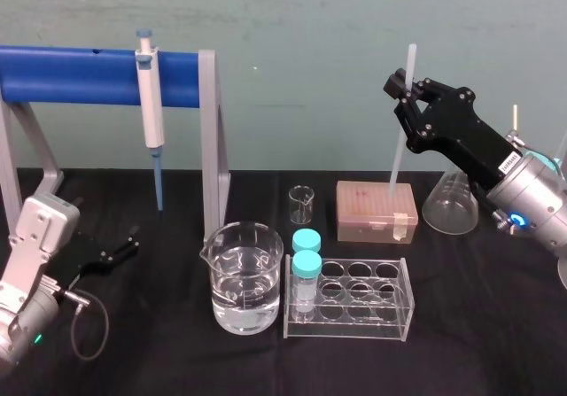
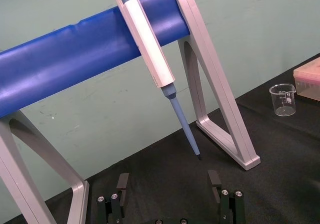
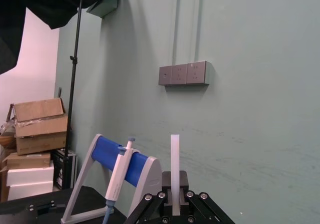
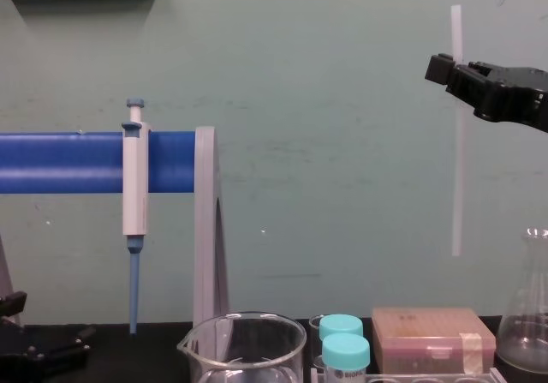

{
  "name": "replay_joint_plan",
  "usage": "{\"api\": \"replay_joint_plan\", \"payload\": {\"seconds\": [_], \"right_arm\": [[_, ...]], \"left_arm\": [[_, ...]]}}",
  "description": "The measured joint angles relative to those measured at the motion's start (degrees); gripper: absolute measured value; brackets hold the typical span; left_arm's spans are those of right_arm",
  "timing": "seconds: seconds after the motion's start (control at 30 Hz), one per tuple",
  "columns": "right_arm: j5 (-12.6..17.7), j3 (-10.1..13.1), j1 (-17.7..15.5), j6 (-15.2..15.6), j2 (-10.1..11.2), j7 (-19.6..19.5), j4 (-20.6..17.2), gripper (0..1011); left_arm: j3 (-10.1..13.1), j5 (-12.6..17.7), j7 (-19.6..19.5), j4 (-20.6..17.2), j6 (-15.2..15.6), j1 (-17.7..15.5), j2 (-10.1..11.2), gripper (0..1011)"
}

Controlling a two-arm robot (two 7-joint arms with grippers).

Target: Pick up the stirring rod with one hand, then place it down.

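Off to the left, I see my left gripper sitting low, spread wide and holding nothing. Up high on the right, my right gripper pinches the stirring rod, which stands upright and mostly hangs below the grip.

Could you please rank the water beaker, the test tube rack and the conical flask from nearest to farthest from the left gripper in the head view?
From the left gripper, low at the left of the table:
1. water beaker, just to its right.
2. test tube rack, centre front.
3. conical flask, far right, where the right gripper holds the stirring rod aloft.
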Motion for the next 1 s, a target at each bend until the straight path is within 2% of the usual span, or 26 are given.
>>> {"api": "replay_joint_plan", "payload": {"seconds": [1.0], "right_arm": [[-0.19,-0.16,-0.32,0.19,0.05,-0.24,-0.17,67]], "left_arm": [[0.00,0.00,0.00,0.00,0.00,0.00,0.00,1000]]}}
